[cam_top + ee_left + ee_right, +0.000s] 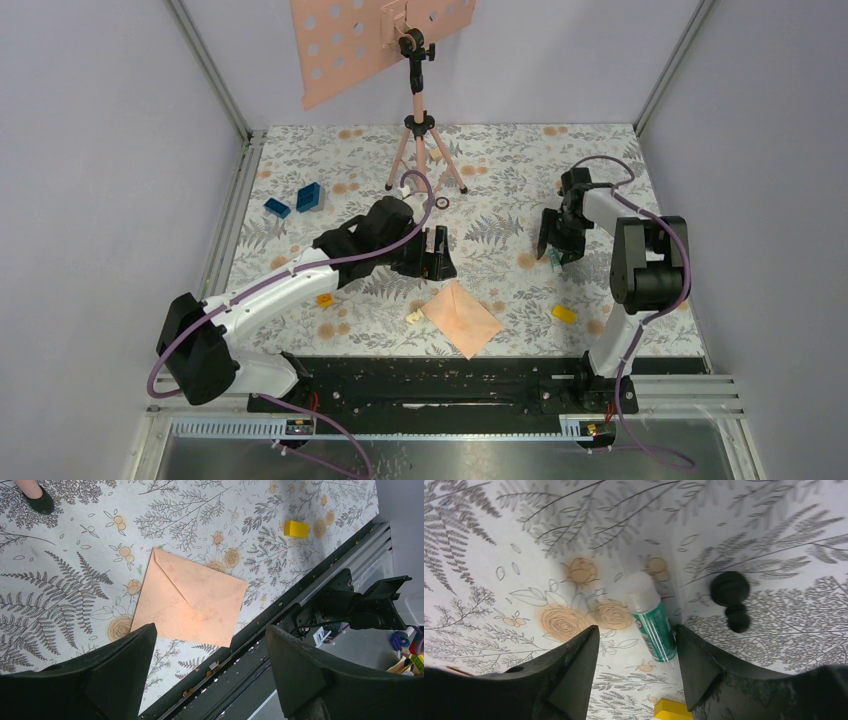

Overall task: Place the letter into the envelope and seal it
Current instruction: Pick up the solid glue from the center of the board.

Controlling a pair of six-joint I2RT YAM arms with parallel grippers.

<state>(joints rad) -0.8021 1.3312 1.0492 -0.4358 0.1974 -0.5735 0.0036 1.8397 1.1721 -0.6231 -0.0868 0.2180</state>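
Note:
The peach-pink envelope (pixel 462 317) lies flat on the floral table near the front rail, flaps folded, diagonal fold lines showing in the left wrist view (pixel 192 602). The letter is not in view. My left gripper (pixel 437 262) hangs just behind the envelope, open and empty; in its own view (pixel 210 630) the envelope lies ahead of the spread fingers. My right gripper (pixel 556 250) is open and empty at the right, over a green glue stick (pixel 651 617) that lies on the table between its fingertips (pixel 636 630), closer to the right finger.
A pink tripod (pixel 420 140) carries a perforated pink plate (pixel 340 45) at the back. Blue blocks (pixel 308 196) lie back left. A yellow block (pixel 564 313) lies front right, also in the right wrist view (pixel 671 709). A black knob (pixel 731 600) lies beside the glue stick.

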